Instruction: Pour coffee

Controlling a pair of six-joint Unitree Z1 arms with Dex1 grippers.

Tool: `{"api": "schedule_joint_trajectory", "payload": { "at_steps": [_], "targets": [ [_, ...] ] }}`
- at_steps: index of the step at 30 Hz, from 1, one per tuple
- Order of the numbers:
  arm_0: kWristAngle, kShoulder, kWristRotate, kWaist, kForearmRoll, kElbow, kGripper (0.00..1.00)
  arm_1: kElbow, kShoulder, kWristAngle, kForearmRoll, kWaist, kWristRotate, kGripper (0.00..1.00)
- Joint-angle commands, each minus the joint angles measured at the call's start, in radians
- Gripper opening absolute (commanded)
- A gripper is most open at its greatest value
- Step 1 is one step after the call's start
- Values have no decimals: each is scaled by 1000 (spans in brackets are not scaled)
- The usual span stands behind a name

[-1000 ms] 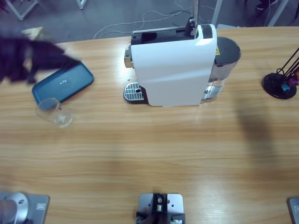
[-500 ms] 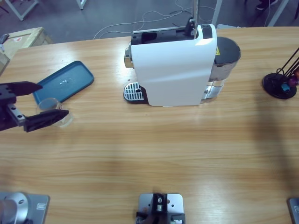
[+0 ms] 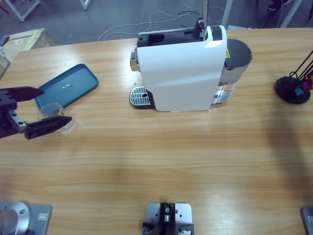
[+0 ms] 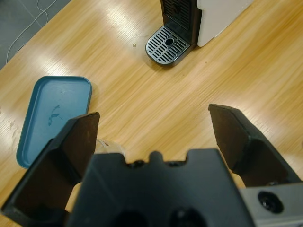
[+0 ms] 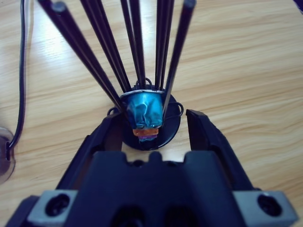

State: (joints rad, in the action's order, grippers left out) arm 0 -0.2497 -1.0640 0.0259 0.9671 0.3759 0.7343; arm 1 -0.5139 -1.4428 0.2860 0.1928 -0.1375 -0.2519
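on a long wooden table (image 3: 161,156), my left gripper (image 3: 41,108) comes in from the nine o'clock edge with its two black jaws spread wide, one on each side of a clear glass cup (image 3: 55,117) that stands between them; i cannot tell whether either jaw touches the glass, and nothing is clamped. just beside the cup, at its twelve o'clock, lies a teal tray (image 3: 68,85), its long side slanting across the wood. in my left wrist view only a sliver of the cup's rim shows above the gripper body, with the tray at ten o'clock.

the white coffee machine (image 3: 183,68) stands at twelve o'clock of the table's middle, well apart from the cup. its round metal drip grate (image 3: 140,96) sticks out toward the cup's side of the table, bare.

my right gripper (image 5: 156,124) is out of the overhead frame. in its own wrist view the jaws stand open on either side of a blue capsule (image 5: 146,112) seated low in a black wire capsule holder (image 5: 137,56), not closed on it. that holder (image 3: 296,85) sits at the table's three o'clock edge in the overhead view.
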Motion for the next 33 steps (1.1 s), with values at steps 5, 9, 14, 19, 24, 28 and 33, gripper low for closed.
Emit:
{"api": "schedule_joint_trajectory", "payload": {
  "at_steps": [5,9,14,19,24,28,33],
  "targets": [
    [3,27,-26,13,-3,-47,991,27,20,-14,31,21,16,416],
    [13,25,-36,13,-3,-49,991,26,34,-14,30,21,19,414],
    [17,37,-40,13,-3,-53,991,22,28,-20,31,21,26,296],
    [17,37,-44,13,-3,-55,991,26,31,-35,32,21,39,93],
    [17,43,-46,13,-3,-62,991,29,45,-41,39,21,50,0],
    [18,53,-50,13,-3,-71,991,25,65,-39,34,21,54,0],
    [27,76,-61,13,-5,-88,991,0,137,-33,-42,6,54,0]
  ]
}}
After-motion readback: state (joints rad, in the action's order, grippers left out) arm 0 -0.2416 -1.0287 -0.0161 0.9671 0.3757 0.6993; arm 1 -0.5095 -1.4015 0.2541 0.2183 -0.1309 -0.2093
